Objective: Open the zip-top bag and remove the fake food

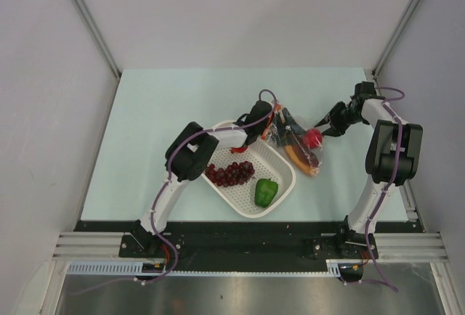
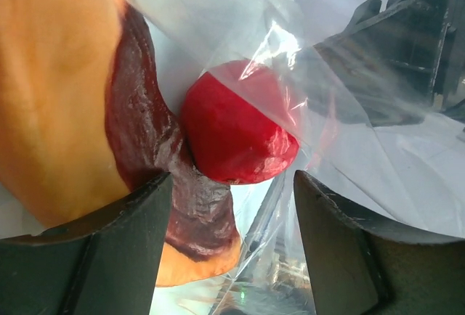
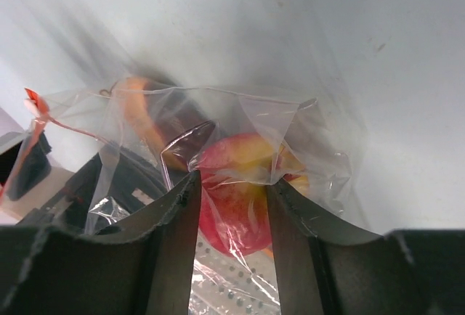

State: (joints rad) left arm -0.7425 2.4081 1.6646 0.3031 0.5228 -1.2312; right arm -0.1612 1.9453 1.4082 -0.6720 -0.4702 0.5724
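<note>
My left hand is spread wide, clamping nothing; clear film of the zip-top bag runs across the gap between its fingers; red round fruit sits just beyond that gap, wrapped in the film; orange piece with a dark red-brown band lies against the fruit, on its left in that view. My right hand is partly parted; crinkled film and the red fruit fill the slot between its fingers; can't tell whether it's pinching the plastic or just resting against it. Orange-red zipper strip shows at the far left edge of the right wrist view. From the top camera: bag lies on the table, just beside the right-hand rim of the white basket, between my two hands; left hand at the bag's far end, right hand at the fruit; fruit and orange piece are both inside the bag; grape bunch and green pepper lie in the basket, out of the bag.
</note>
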